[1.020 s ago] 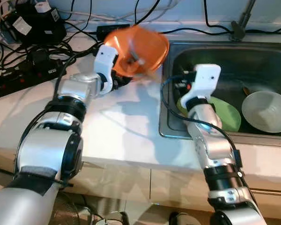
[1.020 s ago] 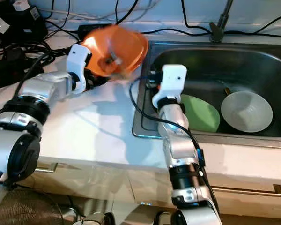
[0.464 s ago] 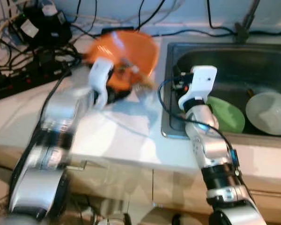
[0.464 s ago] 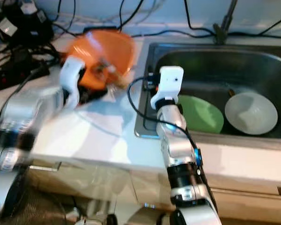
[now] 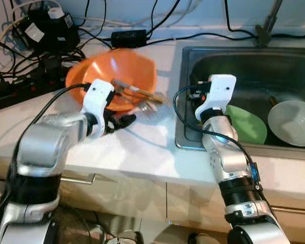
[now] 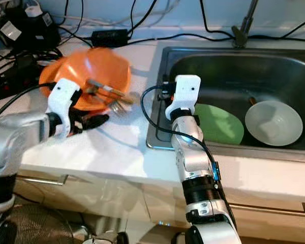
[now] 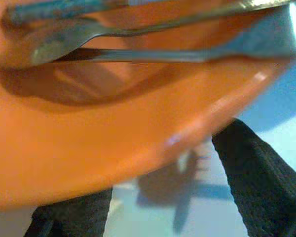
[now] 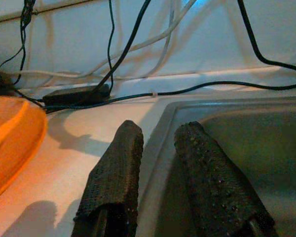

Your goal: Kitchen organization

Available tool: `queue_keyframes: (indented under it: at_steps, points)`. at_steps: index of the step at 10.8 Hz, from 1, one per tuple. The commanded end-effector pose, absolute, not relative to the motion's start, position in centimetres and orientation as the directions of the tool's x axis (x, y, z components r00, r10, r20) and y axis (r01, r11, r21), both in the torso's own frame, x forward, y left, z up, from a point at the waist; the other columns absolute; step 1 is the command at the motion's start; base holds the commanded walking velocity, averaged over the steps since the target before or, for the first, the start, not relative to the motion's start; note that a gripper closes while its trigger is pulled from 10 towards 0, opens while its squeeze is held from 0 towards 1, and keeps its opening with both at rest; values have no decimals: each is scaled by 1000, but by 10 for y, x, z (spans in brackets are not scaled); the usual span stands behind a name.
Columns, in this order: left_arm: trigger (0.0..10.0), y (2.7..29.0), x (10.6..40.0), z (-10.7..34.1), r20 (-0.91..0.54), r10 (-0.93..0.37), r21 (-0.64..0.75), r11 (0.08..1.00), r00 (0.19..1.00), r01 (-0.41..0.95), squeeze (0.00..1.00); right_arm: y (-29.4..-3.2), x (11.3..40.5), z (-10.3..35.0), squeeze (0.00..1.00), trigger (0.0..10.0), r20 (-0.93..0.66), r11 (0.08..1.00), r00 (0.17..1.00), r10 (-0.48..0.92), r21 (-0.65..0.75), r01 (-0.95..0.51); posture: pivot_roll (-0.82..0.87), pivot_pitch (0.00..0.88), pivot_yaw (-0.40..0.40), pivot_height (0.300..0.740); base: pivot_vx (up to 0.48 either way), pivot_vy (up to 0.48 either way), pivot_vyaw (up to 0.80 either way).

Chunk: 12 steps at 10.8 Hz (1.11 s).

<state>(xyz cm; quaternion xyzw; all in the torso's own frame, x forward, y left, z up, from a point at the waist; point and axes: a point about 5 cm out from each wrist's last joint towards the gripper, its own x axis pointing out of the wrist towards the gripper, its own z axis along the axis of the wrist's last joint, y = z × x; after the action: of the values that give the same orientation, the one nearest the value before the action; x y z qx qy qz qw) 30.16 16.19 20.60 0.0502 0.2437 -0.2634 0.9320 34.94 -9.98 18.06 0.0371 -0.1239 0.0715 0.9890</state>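
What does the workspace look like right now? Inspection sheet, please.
Surface: white counter beside a steel sink.
Job's things: orange bowl on the counter holding cutlery; green plate and pale bowl in the sink.
Clutter: black adapter near the wall.
Grippers: left pincer open at the orange bowl's near rim; right pincer open, empty, at the sink's left edge.
Cables: black leads, power strip at back left.
Surroundings: cabinet fronts below.
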Motion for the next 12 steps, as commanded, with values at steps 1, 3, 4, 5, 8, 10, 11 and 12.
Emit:
queue_keyframes:
  at_steps: [1, 3, 4, 5, 8, 10, 11, 12]
  points:
    - [10000, 161, 289, 197, -540, -478, -89, 851, 693, 518, 0, -96, 351, 182, 0, 10000, 263, 984, 954, 143, 64, -165, 181, 85, 117, 740, 0, 0, 0]
    - [10000, 158, 281, 205, -533, -492, -92, 842, 688, 531, 0, -97, 351, 181, 0, 10000, 259, 984, 955, 143, 65, -164, 189, 85, 115, 740, 0, 0, 0]
    - [10000, 154, 275, 211, -520, -513, -98, 830, 683, 549, 0, -97, 351, 179, 0, 10000, 255, 984, 956, 142, 65, -164, 196, 86, 113, 740, 0, 0, 0]
    - [10000, 150, 270, 217, -506, -533, -102, 818, 678, 566, 0, -98, 351, 178, 0, 10000, 251, 984, 957, 143, 65, -164, 204, 88, 109, 740, 0, 0, 0]
    - [10000, 151, 258, 226, -504, -539, -109, 815, 675, 569, 0, -96, 352, 177, 0, 10000, 247, 983, 957, 153, 63, -173, 222, 98, 97, 740, 0, 0, 0]
    - [10000, 153, 252, 227, -501, -544, -94, 808, 673, 582, 0, -96, 353, 177, 0, 10000, 243, 982, 957, 160, 62, -180, 240, 106, 85, 740, 0, 0, 0]
    - [10000, 155, 252, 233, -481, -518, -44, 820, 708, 570, 0, -95, 355, 177, 0, 10000, 241, 981, 956, 164, 61, -184, 250, 109, 76, 740, 0, 0, 0]
    - [10000, 158, 254, 242, -422, -498, -31, 843, 758, 536, 0, -96, 356, 178, 0, 10000, 243, 982, 956, 163, 56, -181, 256, 114, 64, 740, 0, 0, 0]
